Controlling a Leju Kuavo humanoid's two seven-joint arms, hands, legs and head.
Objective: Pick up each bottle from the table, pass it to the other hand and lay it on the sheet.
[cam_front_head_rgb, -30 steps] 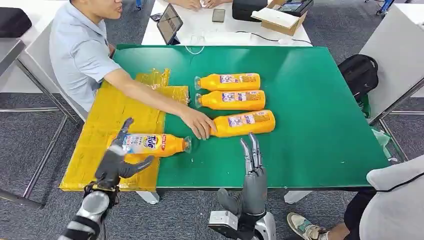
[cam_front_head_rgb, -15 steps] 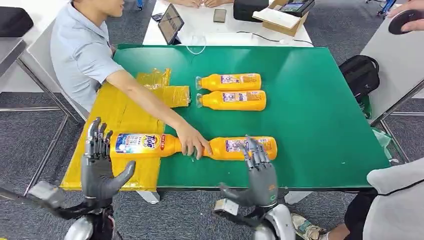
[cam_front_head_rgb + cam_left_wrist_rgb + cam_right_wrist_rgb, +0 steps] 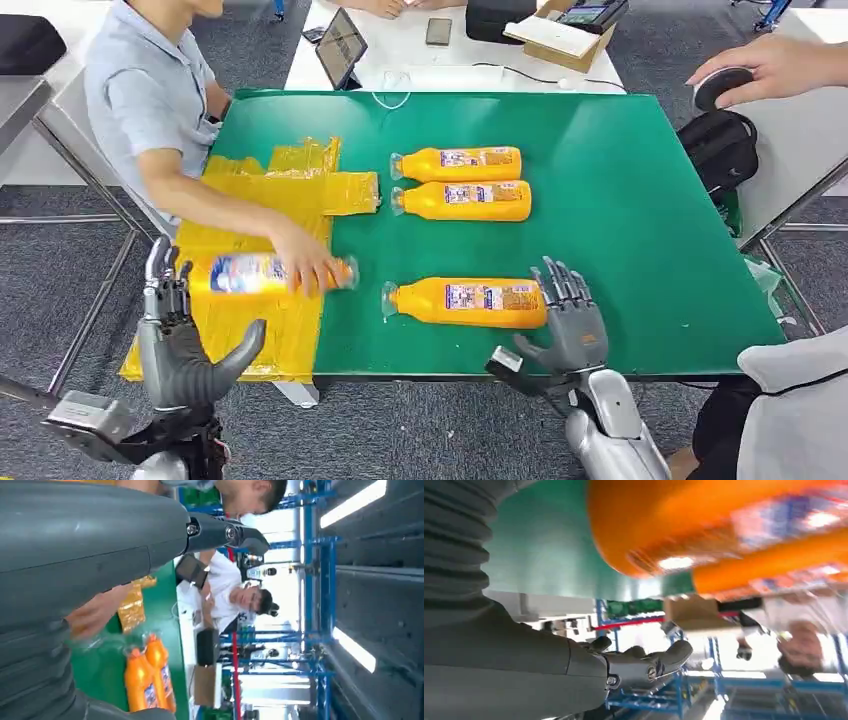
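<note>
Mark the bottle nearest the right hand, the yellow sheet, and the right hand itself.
nearest bottle [image 3: 470, 302]: head view, on its label.
yellow sheet [image 3: 240, 190]: head view, on a bare part of it.
right hand [image 3: 572, 325]: head view, on the back of the hand.

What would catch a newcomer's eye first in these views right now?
Bright orange bottles on the green table: two lie side by side toward the far middle, and a third lies near the front edge with the right hand open at its base. On the yellow sheet at the table's left end, a person's hand rests on a fourth bottle, with the left hand open beside it.
</note>
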